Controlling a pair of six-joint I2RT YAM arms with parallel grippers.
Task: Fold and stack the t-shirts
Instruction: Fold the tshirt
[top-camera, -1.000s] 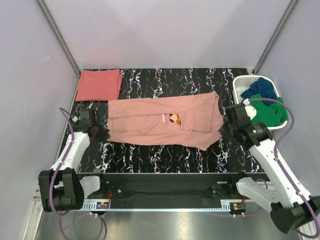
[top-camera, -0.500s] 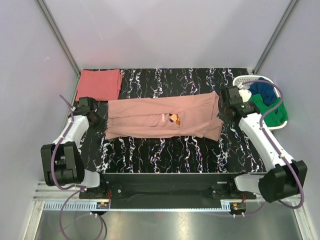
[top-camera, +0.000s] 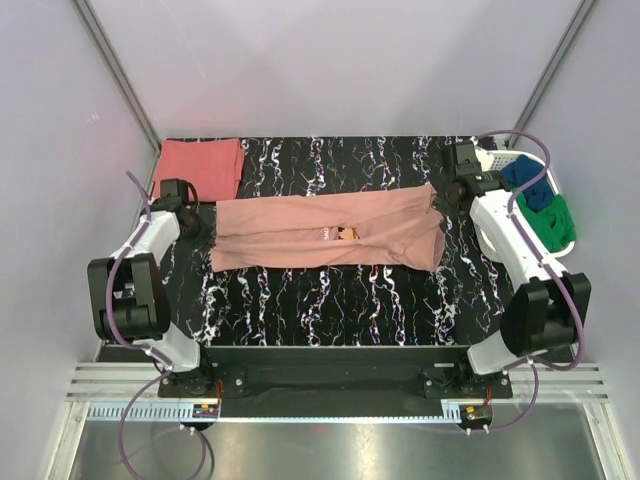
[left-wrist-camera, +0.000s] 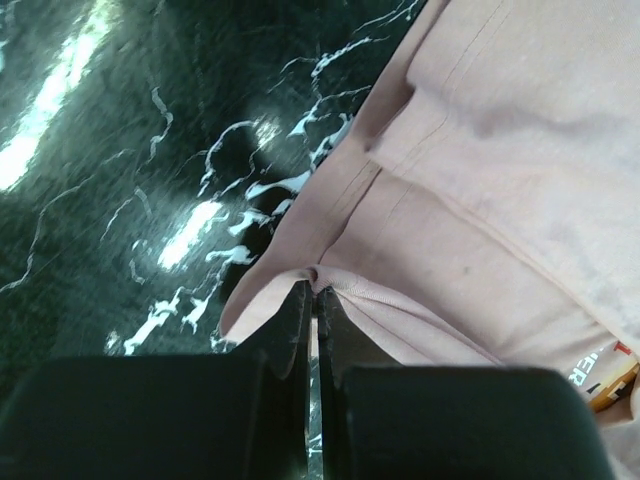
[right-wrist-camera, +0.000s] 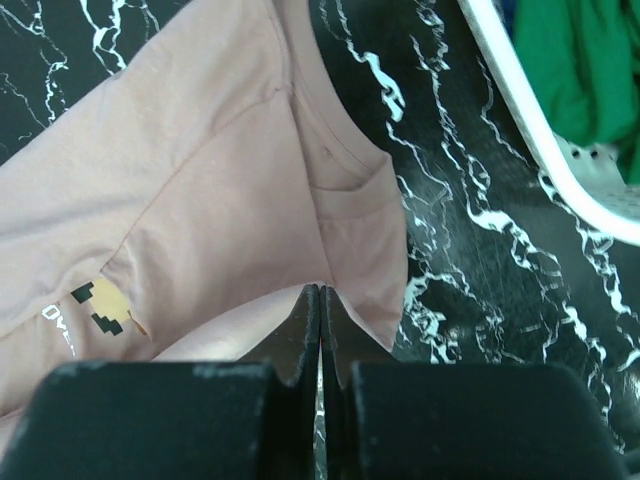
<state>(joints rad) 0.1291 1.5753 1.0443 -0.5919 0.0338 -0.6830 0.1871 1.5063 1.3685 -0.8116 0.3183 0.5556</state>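
Note:
The pale salmon-pink t-shirt (top-camera: 330, 232) lies folded lengthwise across the middle of the black marbled table (top-camera: 330, 300), with an orange print near its centre. My left gripper (top-camera: 196, 222) is shut on the shirt's left edge; the left wrist view shows the cloth (left-wrist-camera: 480, 170) pinched at the fingertips (left-wrist-camera: 316, 278). My right gripper (top-camera: 446, 196) is shut on the shirt's right edge; the right wrist view shows the cloth (right-wrist-camera: 200, 190) gripped at the tips (right-wrist-camera: 320, 292). A darker coral-red t-shirt (top-camera: 198, 168) lies folded at the far left corner.
A white basket (top-camera: 500, 240) with green and blue clothes stands at the far right edge, close to my right arm; its rim shows in the right wrist view (right-wrist-camera: 540, 150). Grey walls enclose the table on three sides.
Both grippers have carried the shirt's near edge away from me and over its far part. The shirt is now a narrower strip. The right arm has swung towards the basket.

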